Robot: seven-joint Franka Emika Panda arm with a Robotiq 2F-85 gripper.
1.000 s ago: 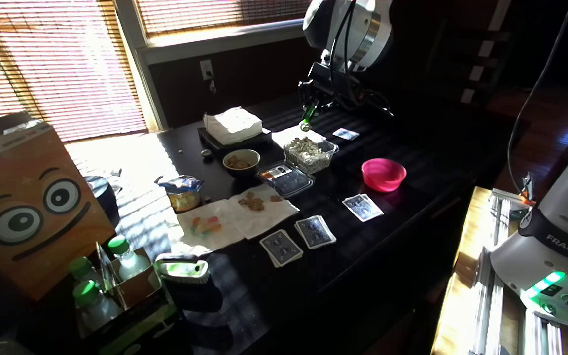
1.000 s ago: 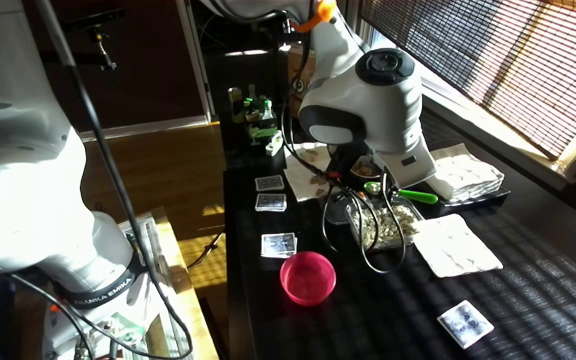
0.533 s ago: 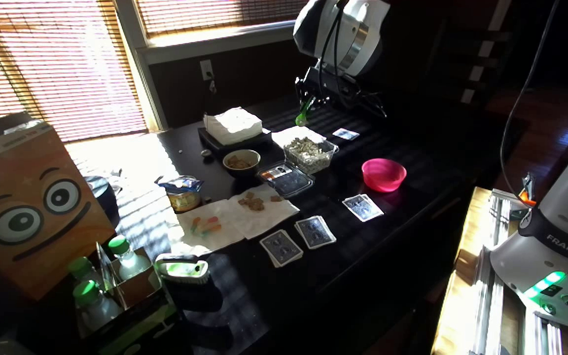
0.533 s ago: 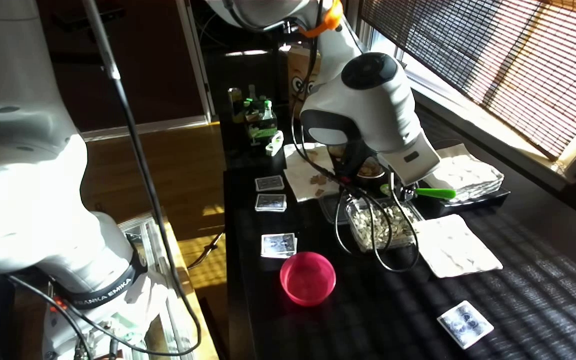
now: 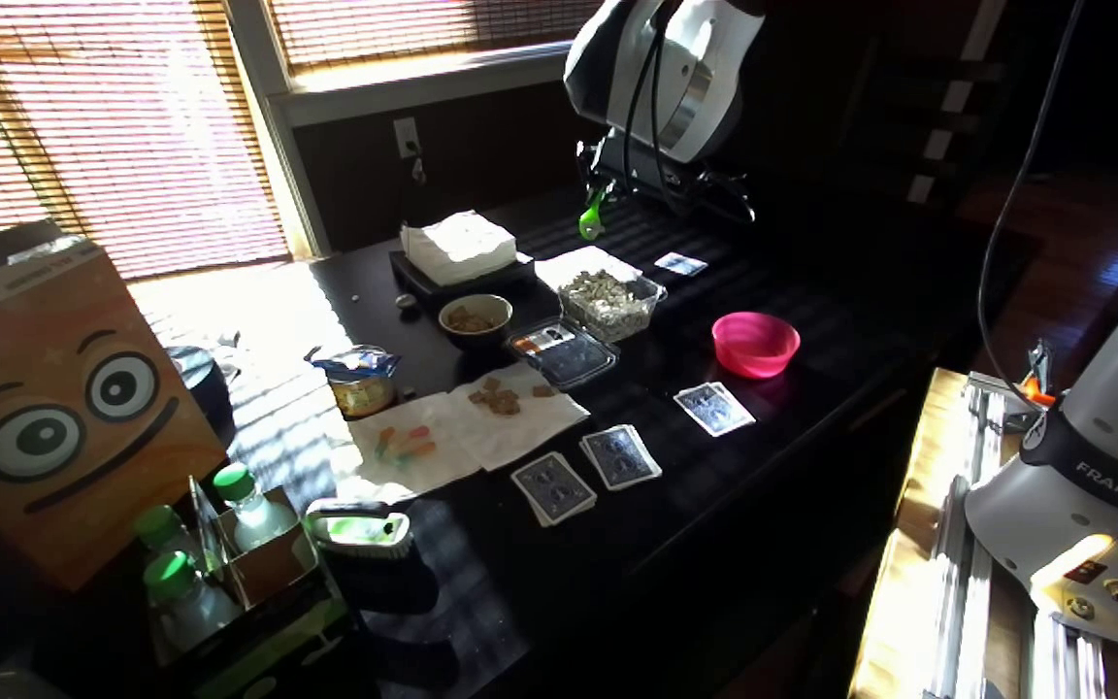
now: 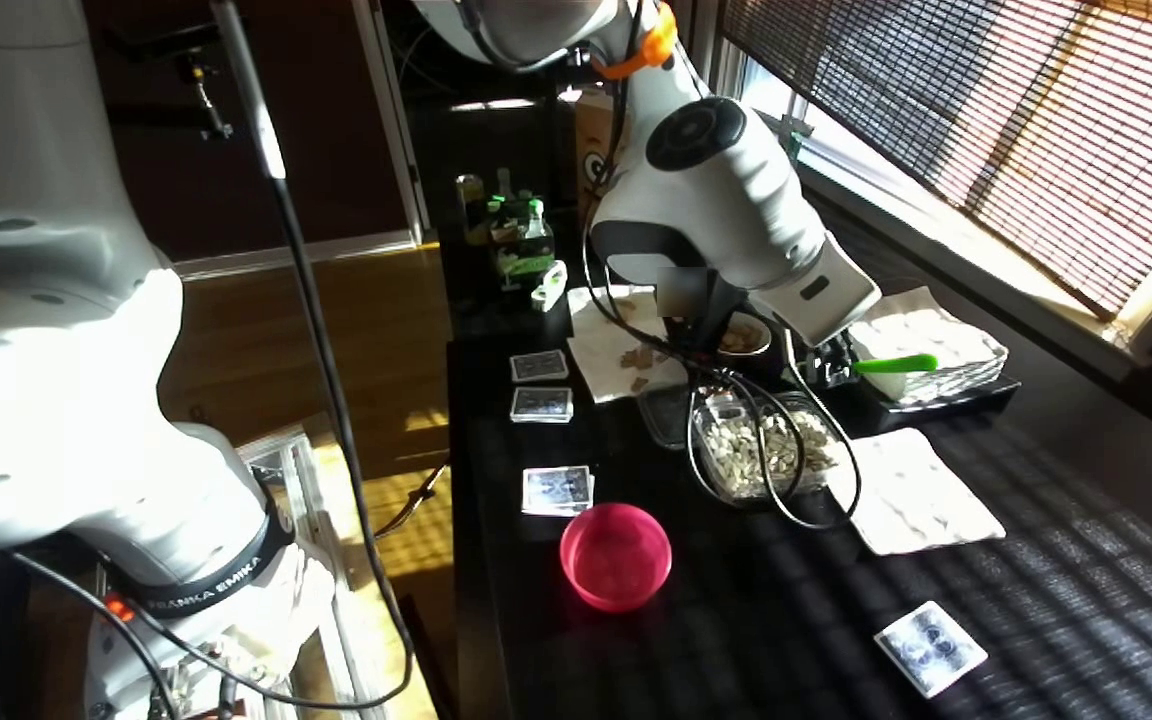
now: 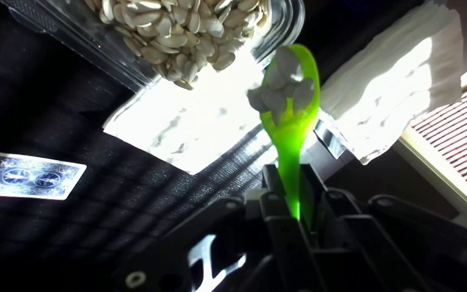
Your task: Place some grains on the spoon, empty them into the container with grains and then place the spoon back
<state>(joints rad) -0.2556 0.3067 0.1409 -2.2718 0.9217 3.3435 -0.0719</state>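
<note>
One gripper (image 7: 292, 174) clamps one spoon (image 7: 291, 136); spoon hangs aloft near one tray (image 7: 290, 22), several seeds (image 7: 276, 97) aboard, exact count unclear. Table (image 6: 756, 630) bears one pink bowl (image 5: 758, 361), one dark bowl (image 5: 476, 339), cards (image 5: 553, 487) in four spots.

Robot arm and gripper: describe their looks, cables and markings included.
The Franka Panda arm is white and rounded, with a round black cap, black cables and an orange strap. Its base has a dark band lettered FRANKA EMIKA. The Robotiq gripper is black, with jointed links and two straight fingers.
</note>
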